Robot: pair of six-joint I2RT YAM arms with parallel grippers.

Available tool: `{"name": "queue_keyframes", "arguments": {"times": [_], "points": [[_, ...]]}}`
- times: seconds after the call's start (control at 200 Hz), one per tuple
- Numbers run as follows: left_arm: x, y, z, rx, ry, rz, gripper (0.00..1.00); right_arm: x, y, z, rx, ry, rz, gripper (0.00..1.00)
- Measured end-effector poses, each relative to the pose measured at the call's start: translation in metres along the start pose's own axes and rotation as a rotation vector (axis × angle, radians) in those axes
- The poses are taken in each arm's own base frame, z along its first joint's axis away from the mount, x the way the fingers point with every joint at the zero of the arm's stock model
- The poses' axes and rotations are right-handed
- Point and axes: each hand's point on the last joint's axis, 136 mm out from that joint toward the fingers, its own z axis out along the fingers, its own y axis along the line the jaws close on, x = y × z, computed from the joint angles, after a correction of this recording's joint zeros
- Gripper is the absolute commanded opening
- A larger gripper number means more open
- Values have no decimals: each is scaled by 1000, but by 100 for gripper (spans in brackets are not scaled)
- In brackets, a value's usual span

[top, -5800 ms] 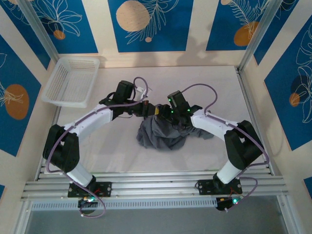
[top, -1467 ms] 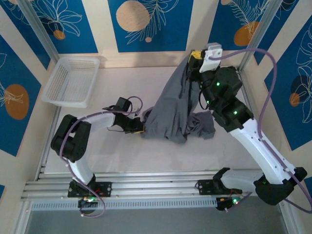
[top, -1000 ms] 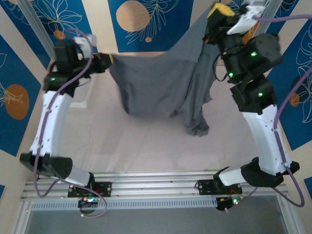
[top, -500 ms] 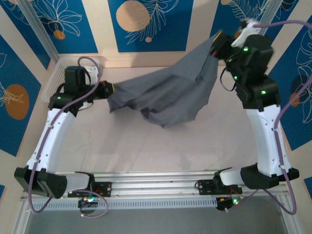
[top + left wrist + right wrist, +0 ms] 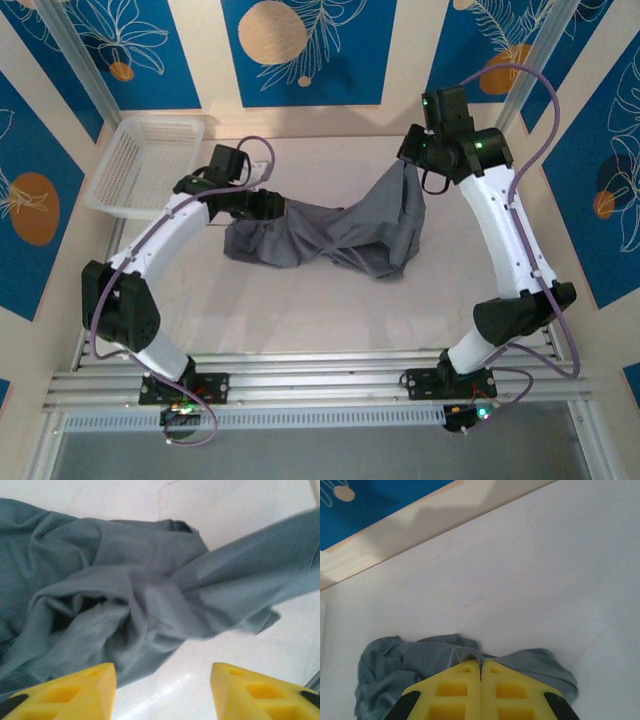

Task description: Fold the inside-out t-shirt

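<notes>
Down on the table now, after hanging spread in the air half a second ago, the inside-out t-shirt lies crumpled between the two claws. A white basket sits well apart from the left gripper, off to its left. That claw has released: its yellow fingers stand apart, grey folds just ahead of them, nothing between. The right gripper is clenched on a seamed edge of the shirt, holding that end raised.
</notes>
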Motion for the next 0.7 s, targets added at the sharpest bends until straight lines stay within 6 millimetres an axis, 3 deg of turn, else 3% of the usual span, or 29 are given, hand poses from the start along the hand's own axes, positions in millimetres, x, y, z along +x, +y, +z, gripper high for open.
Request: {"name": "queue_keyframes", "arguments": {"times": [0.125, 0.225, 0.345, 0.46, 0.58, 0.7], "points": [[10, 19, -21, -92, -33, -15, 54, 5, -32, -13, 49, -4, 49, 0], [16, 28, -19, -131, -7, -3, 47, 13, -49, -13, 73, 9, 83, 0], [30, 33, 8, -147, 83, 16, 45, 39, -55, 2, 72, 87, 84, 0], [47, 40, 47, -180, 186, 41, 53, 58, -59, 13, 77, 152, 83, 0], [62, 43, 82, -209, 257, 106, 61, 59, -57, 15, 65, 160, 86, 0], [58, 49, 104, -266, 264, 169, 61, 58, -54, 15, 48, 154, 92, 0]]}}
